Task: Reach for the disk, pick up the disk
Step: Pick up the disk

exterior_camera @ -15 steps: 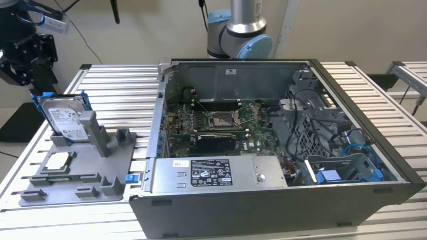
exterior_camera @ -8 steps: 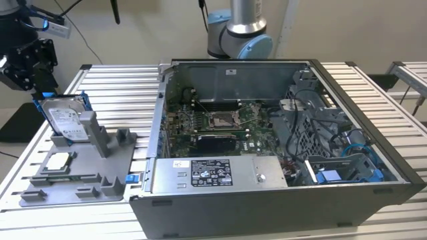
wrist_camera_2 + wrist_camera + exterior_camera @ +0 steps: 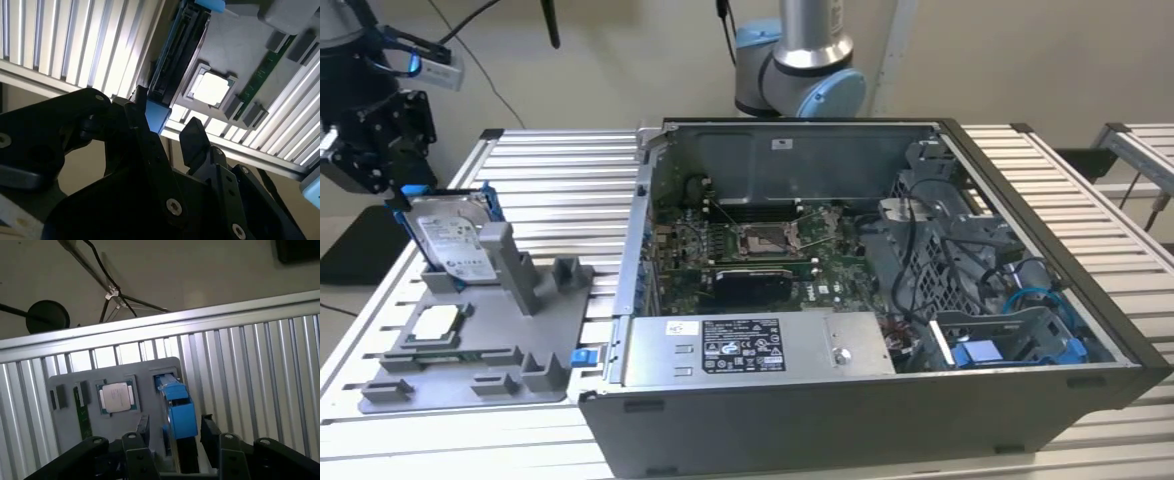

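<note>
While poised with gripper (image 3: 175,424) unclenched, fingers (image 3: 207,426) either side of the upright disk (image 3: 454,235) in the holder (image 3: 494,350) just beneath, risks closing off-centre, pinching only blue edge, and tipping or dropping it.

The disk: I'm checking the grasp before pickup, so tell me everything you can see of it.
The disk is a silver, metal-looking rectangular drive with a white printed label, framed by a blue plastic caddy. It stands on edge, slightly tilted, in a slot of the grey holder at the exterior view's left. In the first wrist view the gripper's open fingers flank its blue end, apparently without clamping it.
</note>
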`<state>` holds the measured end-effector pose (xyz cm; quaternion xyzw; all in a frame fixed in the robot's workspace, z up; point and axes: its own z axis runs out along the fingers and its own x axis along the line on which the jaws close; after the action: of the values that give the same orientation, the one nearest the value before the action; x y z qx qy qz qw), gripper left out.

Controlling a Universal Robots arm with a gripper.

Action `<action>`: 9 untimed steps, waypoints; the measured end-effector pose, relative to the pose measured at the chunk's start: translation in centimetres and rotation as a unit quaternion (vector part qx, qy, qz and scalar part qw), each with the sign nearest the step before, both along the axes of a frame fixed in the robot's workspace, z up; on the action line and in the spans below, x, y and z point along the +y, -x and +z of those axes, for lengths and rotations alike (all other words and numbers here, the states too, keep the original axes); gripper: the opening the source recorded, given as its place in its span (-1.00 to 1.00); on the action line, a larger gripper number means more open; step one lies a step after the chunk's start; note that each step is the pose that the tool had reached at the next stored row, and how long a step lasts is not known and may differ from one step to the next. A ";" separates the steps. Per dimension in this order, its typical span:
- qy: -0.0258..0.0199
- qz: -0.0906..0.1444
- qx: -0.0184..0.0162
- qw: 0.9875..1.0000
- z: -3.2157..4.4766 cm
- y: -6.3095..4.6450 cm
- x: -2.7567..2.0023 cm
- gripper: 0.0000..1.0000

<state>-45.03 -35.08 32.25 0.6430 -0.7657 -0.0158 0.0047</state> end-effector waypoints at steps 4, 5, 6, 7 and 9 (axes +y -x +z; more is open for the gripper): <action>0.000 0.002 0.000 1.000 -0.74 0.0 -0.06 1.00; 0.000 0.002 0.000 1.000 -0.92 0.0 -0.06 1.00; 0.000 0.003 0.000 1.000 -1.10 0.0 -0.06 1.00; 0.000 0.004 0.000 1.000 -1.28 0.0 -0.07 1.00; 0.000 0.005 0.000 1.000 -1.65 0.0 -0.07 1.00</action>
<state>-45.01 -35.15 30.60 0.6468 -0.7625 -0.0158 0.0048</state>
